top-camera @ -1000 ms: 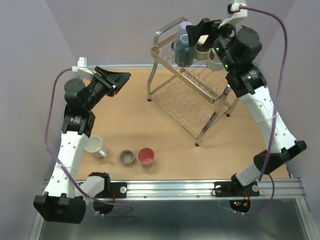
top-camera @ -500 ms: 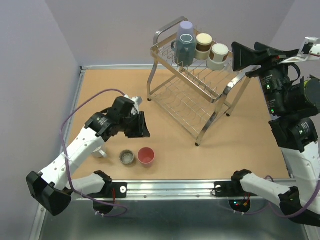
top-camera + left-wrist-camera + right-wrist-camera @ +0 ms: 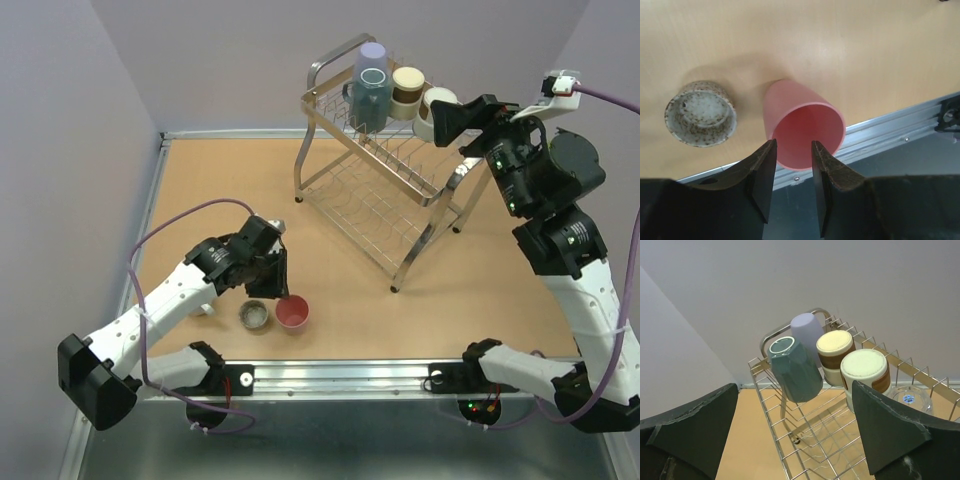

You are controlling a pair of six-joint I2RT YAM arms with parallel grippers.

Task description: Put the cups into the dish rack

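Note:
On the table near the front edge, a pink cup point(image 3: 292, 312) point(image 3: 805, 125) stands upright beside a short speckled cup point(image 3: 254, 315) point(image 3: 700, 112). My left gripper point(image 3: 279, 290) point(image 3: 792, 150) hangs open just over the pink cup's near rim, one finger by its left wall and the other over its mouth. A white mug point(image 3: 204, 304) is partly hidden under the left arm. The dish rack point(image 3: 372, 215) point(image 3: 769, 415) holds a lavender cup point(image 3: 371, 55) point(image 3: 807, 332), a teal cup point(image 3: 370, 95) point(image 3: 795, 367) and two cream-and-brown cups point(image 3: 407, 88) point(image 3: 835, 352). My right gripper point(image 3: 447, 118) point(image 3: 795, 387) is wide open beside the rack's top tier, holding nothing.
A clear round item point(image 3: 910, 397) lies on the rack's top tier to the right of the cream-and-brown cups. The metal rail point(image 3: 400, 375) point(image 3: 890, 135) runs along the table's front edge, close in front of the pink cup. Lilac walls close in the back and sides.
My left arm swung from the back left down to the pink cup. My right gripper drew back from the rack's cups to the right, then came partway back.

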